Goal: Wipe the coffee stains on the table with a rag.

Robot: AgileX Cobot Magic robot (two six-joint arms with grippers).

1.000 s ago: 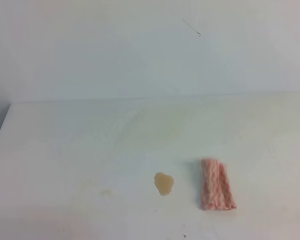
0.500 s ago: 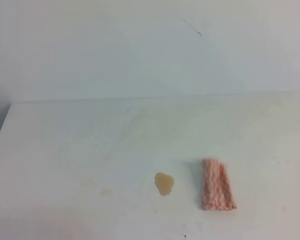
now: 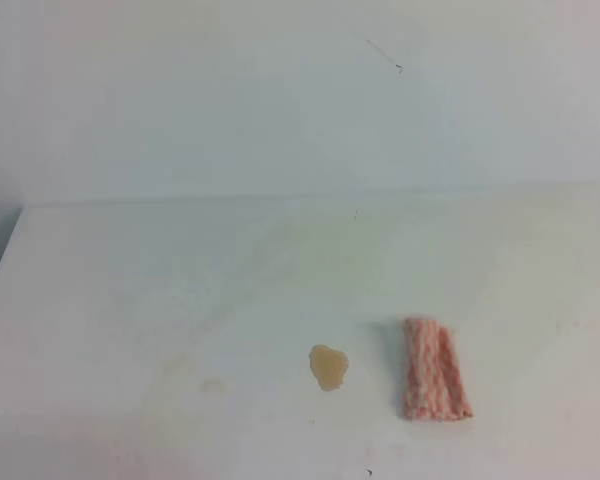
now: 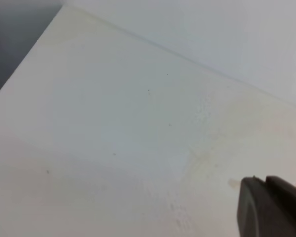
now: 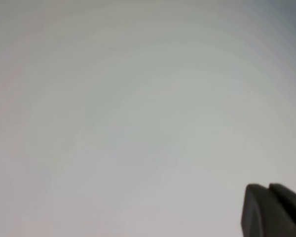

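White table (image 3: 130,300) with faint yellowish smudges, plain pale wall (image 3: 230,100) behind. One coffee stain (image 3: 328,367), one rag (image 3: 435,383), apart. Right gripper (image 5: 271,210) clenched on nothing; left gripper (image 4: 269,207) looks clenched too.

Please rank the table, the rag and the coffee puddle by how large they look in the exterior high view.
1. Table, by far the largest.
2. Rag.
3. Coffee puddle, clearly smaller than the rag.

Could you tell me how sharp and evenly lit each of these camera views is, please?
Exterior high view: soft, even light, mild blur, yet the coffee stain and rag read clearly, with faint shadows only. Left wrist view: the table is fairly sharp, the dark left pincer blurred at the corner. Right wrist view: a featureless pale haze, only the blurred right pincer showing.
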